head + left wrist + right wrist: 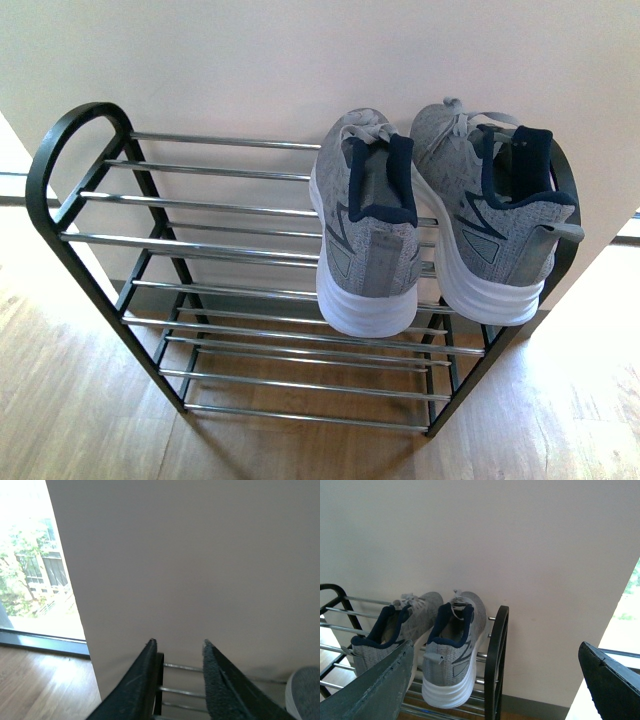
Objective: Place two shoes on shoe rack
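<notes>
Two grey knit shoes with navy collars and white soles stand side by side on the top tier of the shoe rack, at its right end, heels toward me: the left shoe and the right shoe. Neither arm shows in the front view. My left gripper is open and holds nothing, above the rack's chrome rods, with a shoe's edge at one side. My right gripper is wide open and holds nothing, facing the rack's black side frame and both shoes.
The rack stands on a wooden floor against a plain cream wall. Lower tiers of rods hold nothing. Bright windows lie on either side of the wall panel.
</notes>
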Motion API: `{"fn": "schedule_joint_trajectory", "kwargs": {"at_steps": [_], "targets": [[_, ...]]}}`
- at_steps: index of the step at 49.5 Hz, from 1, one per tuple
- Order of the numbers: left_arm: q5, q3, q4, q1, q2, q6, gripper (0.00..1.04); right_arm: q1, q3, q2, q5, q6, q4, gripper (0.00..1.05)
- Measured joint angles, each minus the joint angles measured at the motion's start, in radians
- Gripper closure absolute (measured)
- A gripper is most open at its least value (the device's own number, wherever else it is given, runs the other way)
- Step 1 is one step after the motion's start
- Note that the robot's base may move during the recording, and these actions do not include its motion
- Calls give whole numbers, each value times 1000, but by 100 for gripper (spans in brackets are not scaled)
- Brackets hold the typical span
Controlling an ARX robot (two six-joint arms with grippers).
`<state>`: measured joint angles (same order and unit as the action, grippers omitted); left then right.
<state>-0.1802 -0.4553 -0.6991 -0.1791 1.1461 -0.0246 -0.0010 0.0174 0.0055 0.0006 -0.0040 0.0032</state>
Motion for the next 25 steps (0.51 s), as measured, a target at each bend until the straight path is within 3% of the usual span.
{"fn": "schedule_joint_trajectory", "kwargs": {"at_steps": [9,25], "targets": [[42,106,-21,29,-67,9,103,0,0,0,0,0,0,9],[100,282,-10,94,-259,14,103,0,0,0,0,0,0,9]]}}
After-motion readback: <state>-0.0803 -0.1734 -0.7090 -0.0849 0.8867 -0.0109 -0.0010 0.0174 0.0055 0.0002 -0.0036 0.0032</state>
